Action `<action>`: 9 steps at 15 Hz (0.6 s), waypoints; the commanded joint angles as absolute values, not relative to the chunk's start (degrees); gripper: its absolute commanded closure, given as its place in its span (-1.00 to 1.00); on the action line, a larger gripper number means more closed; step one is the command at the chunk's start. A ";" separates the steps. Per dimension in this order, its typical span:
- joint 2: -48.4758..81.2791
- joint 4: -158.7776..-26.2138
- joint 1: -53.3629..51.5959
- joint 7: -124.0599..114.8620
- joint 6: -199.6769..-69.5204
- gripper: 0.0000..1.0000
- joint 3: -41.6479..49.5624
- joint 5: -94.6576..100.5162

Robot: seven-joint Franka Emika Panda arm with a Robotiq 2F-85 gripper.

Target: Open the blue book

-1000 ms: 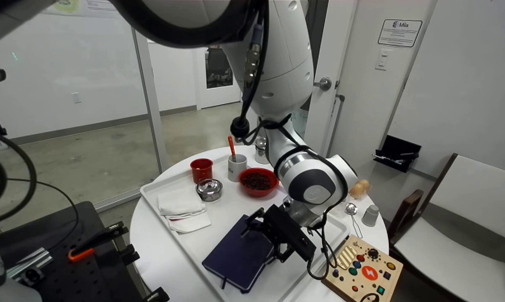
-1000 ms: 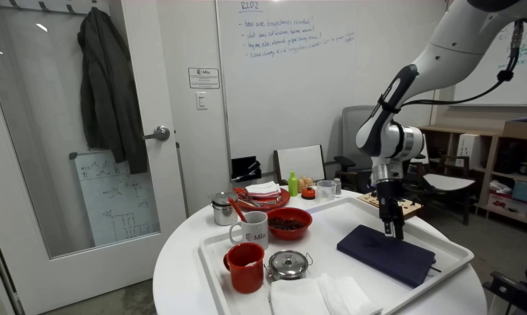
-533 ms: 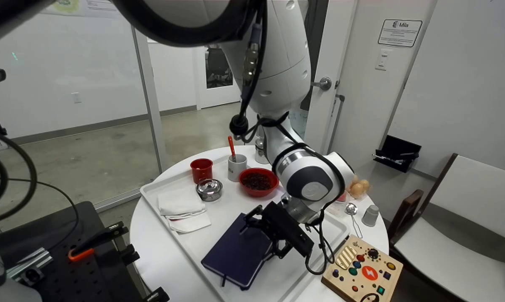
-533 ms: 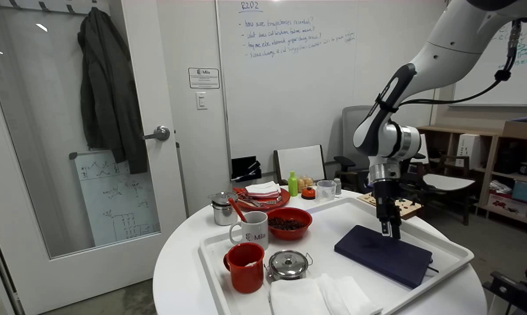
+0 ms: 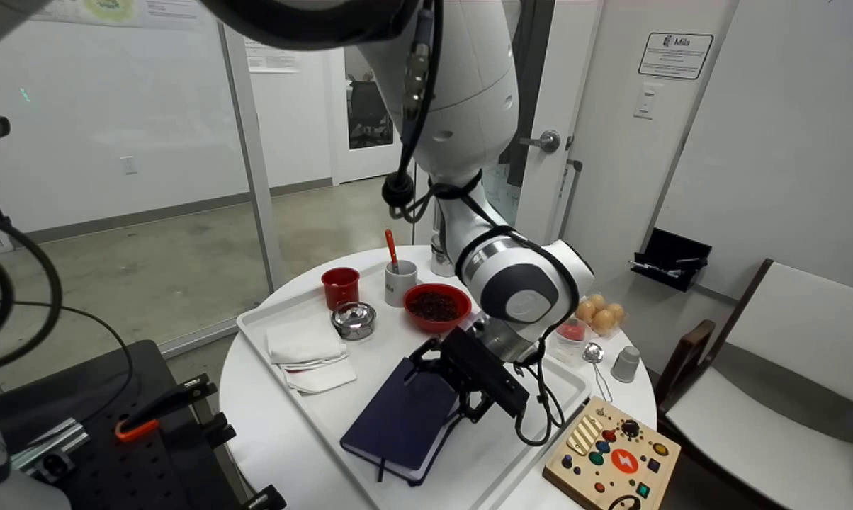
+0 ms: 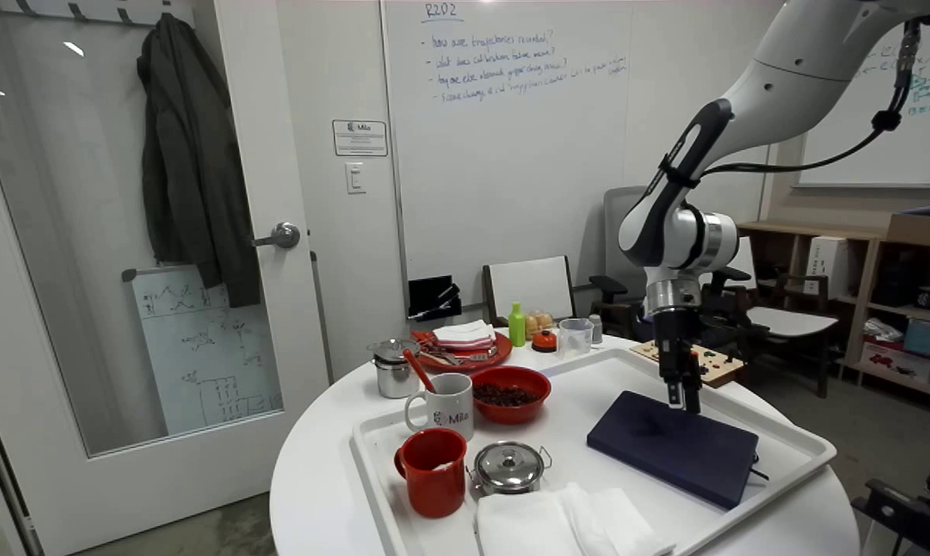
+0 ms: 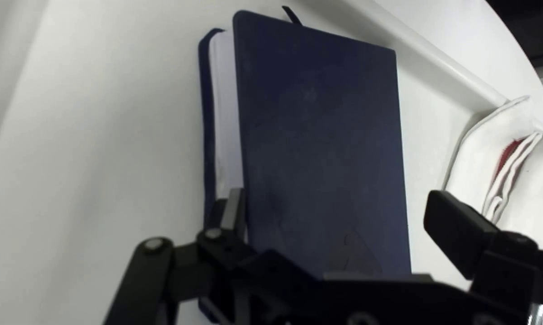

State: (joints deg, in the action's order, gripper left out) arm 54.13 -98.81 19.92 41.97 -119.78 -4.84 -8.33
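**Blue book (image 7: 321, 149) lying on white tray (image 6: 569, 413), gripper (image 7: 338, 211) holding its jaws apart above**

One finger (image 7: 233, 210) is standing at the page edge; I cannot tell if it is touching. One red bowl (image 6: 511, 414) is holding dark pieces (image 6: 505, 396), one white mug (image 6: 453, 403) a red-handled utensil (image 6: 419, 371). Two lidded steel pots (image 6: 510, 468) are showing: one on the tray beside one red mug (image 6: 438, 486), one off it.

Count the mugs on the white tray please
2: the red mug beside the lidded steel pot, and the white Mila mug beside the red bowl. Both show in both exterior views.
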 commanded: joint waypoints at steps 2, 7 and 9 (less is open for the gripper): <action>49.28 -104.25 17.77 42.98 -122.40 -1.00 -4.95 -6.99; 45.41 -108.54 15.64 43.62 -124.90 -1.00 -5.02 -5.47; 43.86 -110.30 14.86 43.81 -125.98 -1.00 -5.03 -4.71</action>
State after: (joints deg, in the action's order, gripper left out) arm 47.78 -105.59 15.99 42.79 -123.40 -4.96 -6.25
